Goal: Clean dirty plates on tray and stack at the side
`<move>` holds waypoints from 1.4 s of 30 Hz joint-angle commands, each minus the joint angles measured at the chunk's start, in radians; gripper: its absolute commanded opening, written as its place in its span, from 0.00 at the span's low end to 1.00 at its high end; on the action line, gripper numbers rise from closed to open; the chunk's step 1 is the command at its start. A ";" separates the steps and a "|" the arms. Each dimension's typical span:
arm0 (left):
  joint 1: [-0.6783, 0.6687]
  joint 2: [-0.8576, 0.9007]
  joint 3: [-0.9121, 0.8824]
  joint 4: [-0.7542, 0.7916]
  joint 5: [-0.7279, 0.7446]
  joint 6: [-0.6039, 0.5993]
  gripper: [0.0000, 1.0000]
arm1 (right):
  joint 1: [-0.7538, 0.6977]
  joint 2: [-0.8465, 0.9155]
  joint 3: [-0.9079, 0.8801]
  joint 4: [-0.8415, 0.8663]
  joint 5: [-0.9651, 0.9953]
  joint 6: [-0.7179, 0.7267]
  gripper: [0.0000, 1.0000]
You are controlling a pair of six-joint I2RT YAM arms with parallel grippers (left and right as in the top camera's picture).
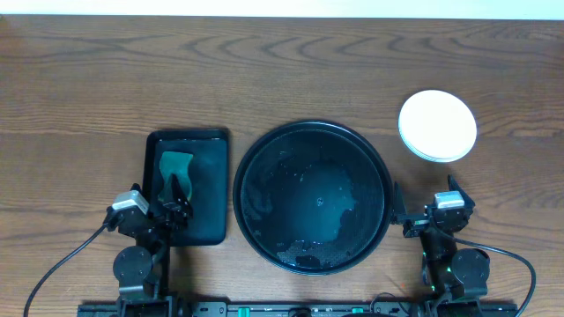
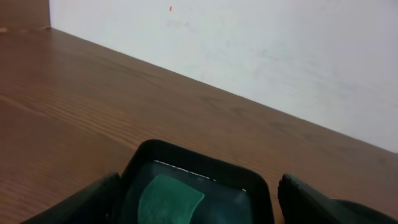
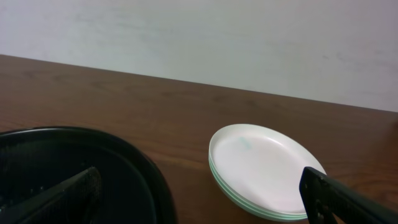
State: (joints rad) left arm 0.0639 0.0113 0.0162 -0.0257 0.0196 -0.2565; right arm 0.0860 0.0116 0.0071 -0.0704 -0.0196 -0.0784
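The plates (image 1: pixel 438 126) sit in one stack on the bare table, off the tray's (image 1: pixel 291 176) upper-right rim, and the top one shows white with a pale green mark; the tray itself holds no plate, only wet glints; so the stacking looks done, to my eye. The stack lies straight ahead of the right claw (image 1: pixel 429 211), which hangs just off the tray's right rim, jaws spread wide and holding nothing; being round, the plates offer no long axis to line up on. The right arm is clearly the nearer one. The left claw (image 1: pixel 159 207), somewhat less wide open and empty, hovers left of the tray over the small tray (image 1: pixel 207 176), the green sponge (image 1: pixel 175 167) lying just ahead of it.
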 commanded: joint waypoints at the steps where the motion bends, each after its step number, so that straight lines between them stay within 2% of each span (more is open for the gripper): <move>1: 0.005 0.016 -0.012 -0.048 -0.028 0.092 0.80 | -0.006 -0.007 -0.002 -0.003 -0.007 -0.012 0.99; 10: 0.005 0.065 -0.012 -0.044 -0.028 0.146 0.80 | -0.006 -0.007 -0.002 -0.003 -0.007 -0.012 0.99; 29: 0.005 0.057 -0.012 0.117 -0.028 0.176 0.80 | -0.006 -0.007 -0.002 -0.003 -0.007 -0.012 0.99; 34: 0.005 -0.012 -0.012 0.114 -0.028 0.204 0.80 | -0.006 -0.007 -0.002 -0.003 -0.007 -0.012 0.99; 42: 0.005 -0.010 -0.012 0.075 -0.027 0.221 0.80 | -0.006 -0.007 -0.002 -0.003 -0.007 -0.012 0.99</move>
State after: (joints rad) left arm 0.0639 0.0109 0.0143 0.0765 0.0002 -0.0692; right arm 0.0860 0.0116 0.0071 -0.0700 -0.0196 -0.0811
